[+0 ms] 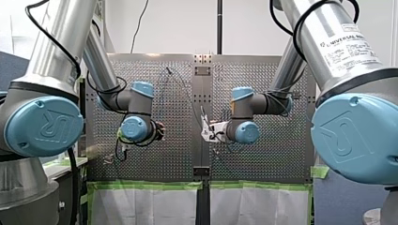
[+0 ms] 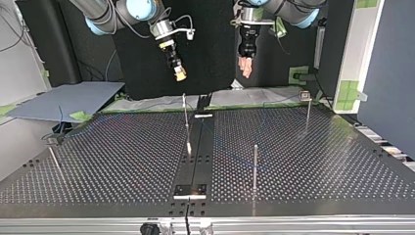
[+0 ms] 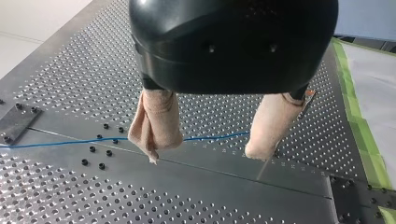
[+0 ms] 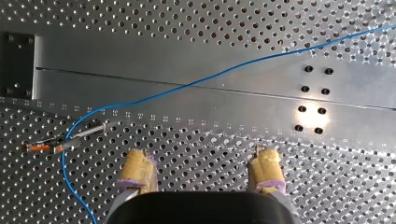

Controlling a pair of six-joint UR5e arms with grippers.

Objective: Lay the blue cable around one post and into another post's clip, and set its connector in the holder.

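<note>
Blue cable, one, lies below left gripper and right gripper, fingers spread, empty.

Both hover aloft — my left tool and my right tool, fingers spread apart.

— What colour is the cable on the table?
— Blue. The table is shiny grey, dotted all over with rows of small dark holes.
— And the tape along the table's edge?
— Green.
— My left gripper?
— Black, with pale pinkish-brown pads.
— My right gripper?
— Black too, with yellow pads and a bit of purple on them.
</note>
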